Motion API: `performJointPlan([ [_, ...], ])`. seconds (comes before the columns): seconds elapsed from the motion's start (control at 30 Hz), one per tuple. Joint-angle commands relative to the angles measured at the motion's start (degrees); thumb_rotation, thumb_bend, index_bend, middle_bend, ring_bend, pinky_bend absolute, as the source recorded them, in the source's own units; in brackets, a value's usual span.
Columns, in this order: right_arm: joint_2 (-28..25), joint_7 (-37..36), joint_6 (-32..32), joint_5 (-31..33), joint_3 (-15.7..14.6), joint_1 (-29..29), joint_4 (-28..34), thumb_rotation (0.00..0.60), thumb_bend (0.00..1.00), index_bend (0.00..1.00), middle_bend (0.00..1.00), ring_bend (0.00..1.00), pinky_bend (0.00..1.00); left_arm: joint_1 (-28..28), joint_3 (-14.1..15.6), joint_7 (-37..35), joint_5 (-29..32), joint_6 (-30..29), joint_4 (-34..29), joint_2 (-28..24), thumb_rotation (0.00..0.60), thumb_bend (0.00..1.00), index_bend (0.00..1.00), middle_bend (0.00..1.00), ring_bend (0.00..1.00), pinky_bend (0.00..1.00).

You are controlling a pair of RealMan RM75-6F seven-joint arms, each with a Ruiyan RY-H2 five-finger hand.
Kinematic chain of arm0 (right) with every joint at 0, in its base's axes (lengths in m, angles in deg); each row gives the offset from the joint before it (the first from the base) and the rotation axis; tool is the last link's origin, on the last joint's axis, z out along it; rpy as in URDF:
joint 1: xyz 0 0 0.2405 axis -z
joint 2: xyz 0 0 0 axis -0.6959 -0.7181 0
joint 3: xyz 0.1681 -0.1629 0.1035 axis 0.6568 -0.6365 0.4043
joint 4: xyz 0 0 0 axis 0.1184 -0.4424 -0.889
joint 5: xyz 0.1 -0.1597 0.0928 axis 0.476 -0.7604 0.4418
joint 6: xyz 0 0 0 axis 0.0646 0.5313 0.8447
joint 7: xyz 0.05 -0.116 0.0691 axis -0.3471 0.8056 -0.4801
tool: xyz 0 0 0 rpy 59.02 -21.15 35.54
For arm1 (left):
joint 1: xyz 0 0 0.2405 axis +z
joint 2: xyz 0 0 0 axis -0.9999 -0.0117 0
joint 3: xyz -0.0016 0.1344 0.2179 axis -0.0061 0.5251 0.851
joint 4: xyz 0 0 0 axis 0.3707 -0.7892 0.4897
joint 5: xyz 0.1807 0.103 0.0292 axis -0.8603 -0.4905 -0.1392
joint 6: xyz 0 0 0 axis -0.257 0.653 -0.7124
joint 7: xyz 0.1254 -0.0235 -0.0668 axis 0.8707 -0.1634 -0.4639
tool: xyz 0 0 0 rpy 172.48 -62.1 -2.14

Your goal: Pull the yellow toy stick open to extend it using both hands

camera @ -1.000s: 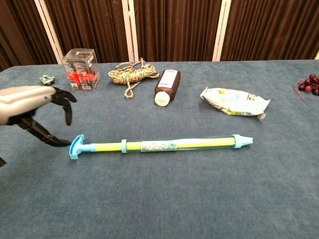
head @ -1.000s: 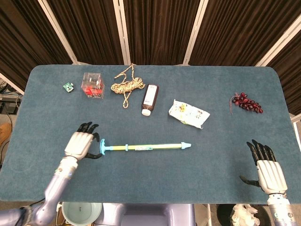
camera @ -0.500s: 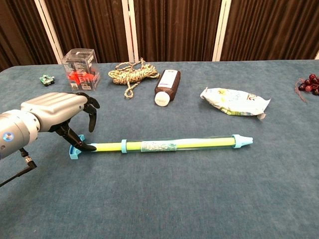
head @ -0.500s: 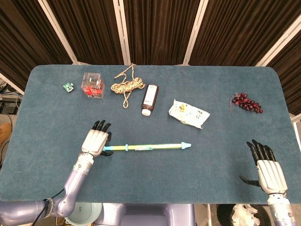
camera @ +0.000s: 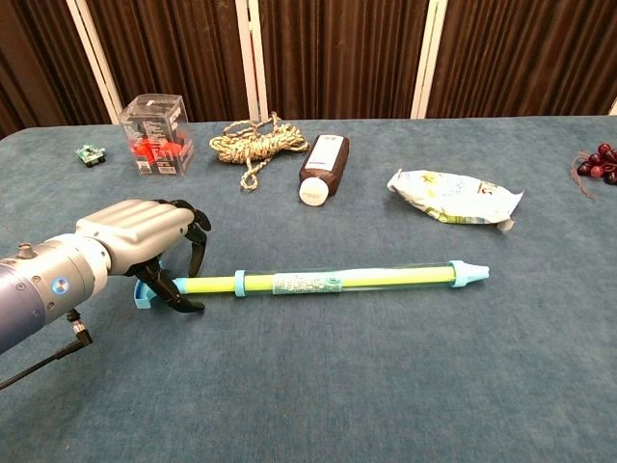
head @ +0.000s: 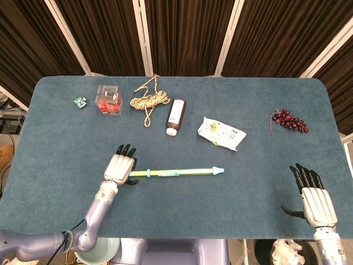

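The long yellow plastic toy stick with light blue ends [camera: 328, 282] lies flat on the blue-green desk [head: 265, 165], a little left of the middle of the frame in the head view. The left robot hand [camera: 145, 241] is arched over the stick's left end, right by the blue T-shaped handle [camera: 145, 292], with its dark fingers [camera: 198, 246] curled down around it; I cannot tell if it is squeezing yet. The right robot hand [head: 313, 197] waits at the lower right of the frame, spread out and holding nothing, well apart from the stick. The stick looks light, stiff and smooth, so it may slip. Good places to hold are probably the handle and the clear tube near the blue tip [camera: 469, 272].
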Motion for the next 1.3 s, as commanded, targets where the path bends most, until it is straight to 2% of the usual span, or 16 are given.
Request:
performJointPlan([
  [0.03, 0.0, 0.0, 0.0, 0.0, 0.0, 0.0, 0.0, 0.6, 0.1, 0.0, 0.0, 0.0, 0.0, -0.2, 0.2, 0.1, 0.3, 0.1, 0.6, 0.4, 0.6, 0.19, 0.53, 0.12, 0.0, 0.07],
  [0.2, 0.0, -0.1, 0.0, 0.0, 0.1, 0.1, 0.0, 0.6, 0.09, 0.0, 0.0, 0.0, 0.0, -0.4, 0.3, -0.5, 0.0, 0.0, 0.7, 0.7, 0.6, 0.35, 0.56, 0.13, 0.0, 0.07],
  [0.4, 0.0, -0.1, 0.0, -0.1, 0.1, 0.1, 0.1, 0.6, 0.09, 0.0, 0.0, 0.0, 0.0, -0.5, 0.6, -1.5, -1.6, -0.3, -0.5, -0.1, 0.6, 0.44, 0.58, 0.14, 0.0, 0.07],
  [0.83, -0.1, 0.3, -0.3, 0.1, 0.3, 0.1, 0.8, 0.6, 0.09, 0.01, 0.0, 0.0, 0.0, -1.7, 1.8, -3.1, -7.6, 0.0, -4.2, -4.0, 0.6, 0.46, 0.6, 0.14, 0.0, 0.07],
  [1.3, 0.2, 1.3, -1.1, 0.9, 0.5, -0.3, 1.4, 0.6, 0.09, 0.01, 0.0, 0.0, 0.0, -3.6, 4.1, -11.1, -18.7, 3.9, -10.0, -9.2, 0.6, 0.46, 0.61, 0.16, 0.0, 0.07],
])
